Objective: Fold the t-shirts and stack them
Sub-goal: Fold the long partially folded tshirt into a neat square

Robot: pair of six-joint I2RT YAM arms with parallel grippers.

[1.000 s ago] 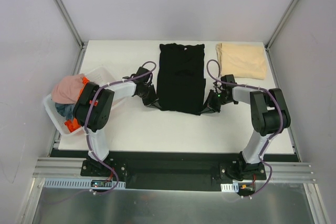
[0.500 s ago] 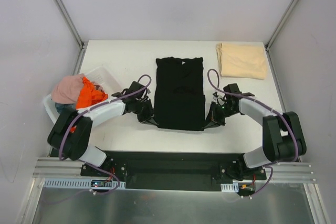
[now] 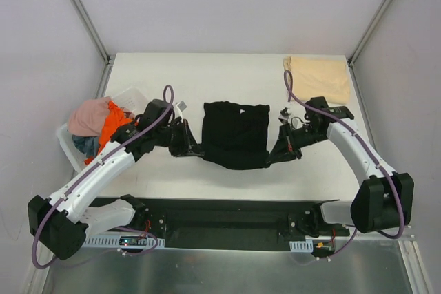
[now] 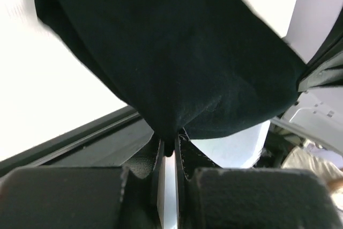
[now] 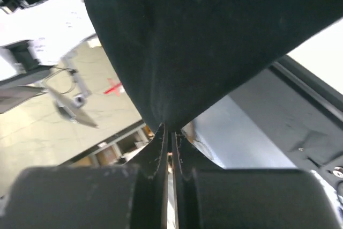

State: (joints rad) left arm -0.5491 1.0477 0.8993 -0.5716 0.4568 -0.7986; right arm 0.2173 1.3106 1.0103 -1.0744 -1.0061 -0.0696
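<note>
A white plastic basket (image 3: 136, 98) sits at the white table's (image 3: 179, 77) left edge.

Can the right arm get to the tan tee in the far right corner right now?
Probably not as is: the right gripper is shut on the black t-shirt's corner. Nothing lies between it and the tan t-shirt, so after release the way looks free.

black t-shirt (image 3: 235, 134); tan t-shirt (image 3: 318, 79); white basket (image 3: 66, 144)

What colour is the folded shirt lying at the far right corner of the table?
The folded shirt is plain tan; clearest in the top view.
</note>
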